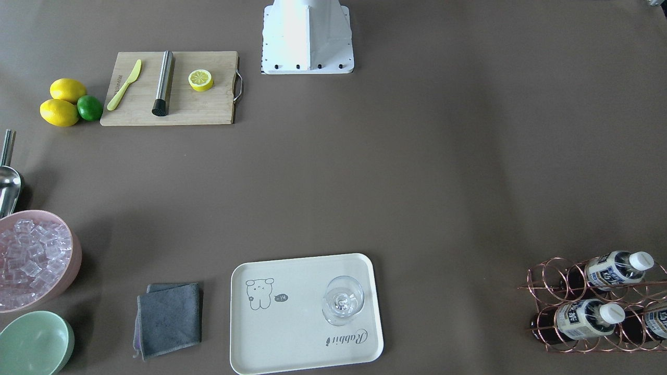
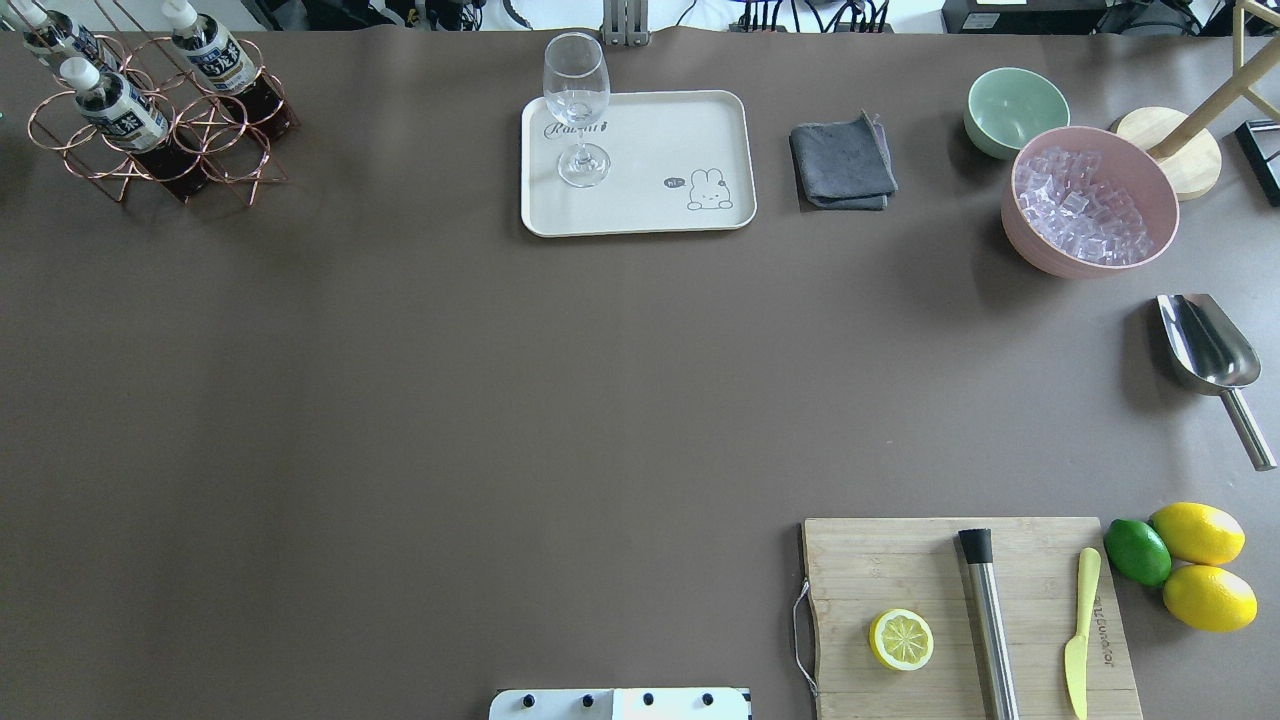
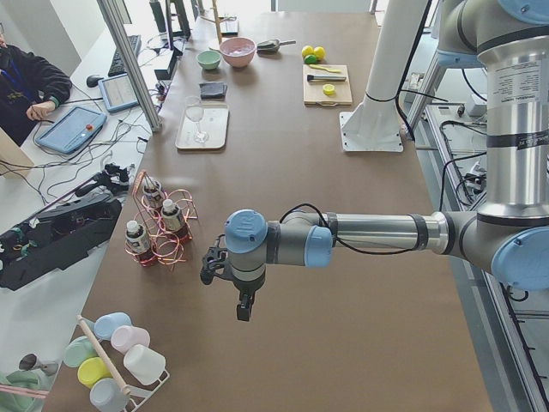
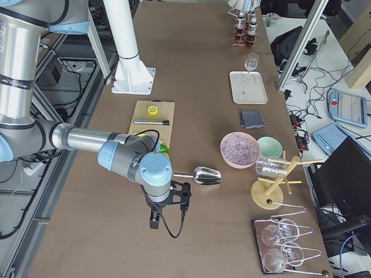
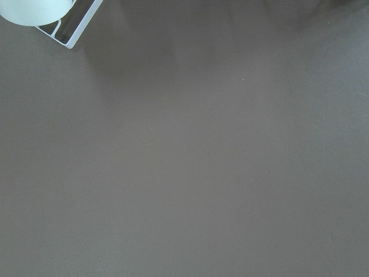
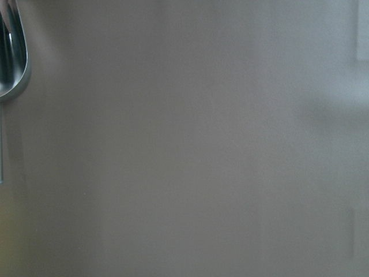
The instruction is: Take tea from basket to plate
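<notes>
Three tea bottles (image 1: pixel 578 319) in copper wire basket (image 1: pixel 547 281), well apart from cream tray (image 1: pixel 297 333) with stemmed glass (image 1: pixel 342 302). Above table (image 1: pixel 417 182): left gripper (image 3: pixel 244 309), right gripper (image 4: pixel 155 221). Openness of both impossible to tell.

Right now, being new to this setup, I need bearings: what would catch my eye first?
The copper basket holding three tea bottles, at the far left corner. Then the glass standing on the plate, mid far edge, and the pink bowl of ice at far right.
</notes>
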Tool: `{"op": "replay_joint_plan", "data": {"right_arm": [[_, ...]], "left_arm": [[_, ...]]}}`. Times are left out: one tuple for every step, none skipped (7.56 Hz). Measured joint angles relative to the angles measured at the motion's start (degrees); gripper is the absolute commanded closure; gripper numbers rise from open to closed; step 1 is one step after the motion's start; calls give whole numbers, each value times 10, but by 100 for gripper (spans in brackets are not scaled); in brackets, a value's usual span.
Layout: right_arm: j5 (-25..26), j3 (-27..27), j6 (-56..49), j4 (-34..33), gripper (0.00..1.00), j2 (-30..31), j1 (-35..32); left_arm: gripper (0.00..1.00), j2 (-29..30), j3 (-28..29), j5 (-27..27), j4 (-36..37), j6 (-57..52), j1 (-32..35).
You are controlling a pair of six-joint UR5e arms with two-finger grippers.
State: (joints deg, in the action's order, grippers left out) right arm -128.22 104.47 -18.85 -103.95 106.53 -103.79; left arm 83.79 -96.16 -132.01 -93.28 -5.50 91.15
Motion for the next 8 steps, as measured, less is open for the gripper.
{"op": "replay_joint_plan", "data": {"right_arm": [[-1,1,0,0,0,0,0],[-1,1,0,-1,0,-1,0],[-2,3,0,-2,0,-1,0],[-2,3,0,-2,0,-1,0],[-2,3,1,-2,0,-1,1],[-2,3,1,-3,0,-1,1],[-4,3,2,-3,0,-1,1],[-10,2,3,-3,0,-1,1]], "left_arm": [[2,0,0,0,0,0,0],[2,2,2,0,0,-1,-1],[2,2,1,-1,0,-1,-1],[2,3,-1,-2,0,-2,-2],[2,6,-5,-3,-1,-2,-2],[2,15,-16,-4,-1,-3,-3],[2,28,-29,-3,1,-3,-4],[2,40,-34,0,1,-3,-9]]}}
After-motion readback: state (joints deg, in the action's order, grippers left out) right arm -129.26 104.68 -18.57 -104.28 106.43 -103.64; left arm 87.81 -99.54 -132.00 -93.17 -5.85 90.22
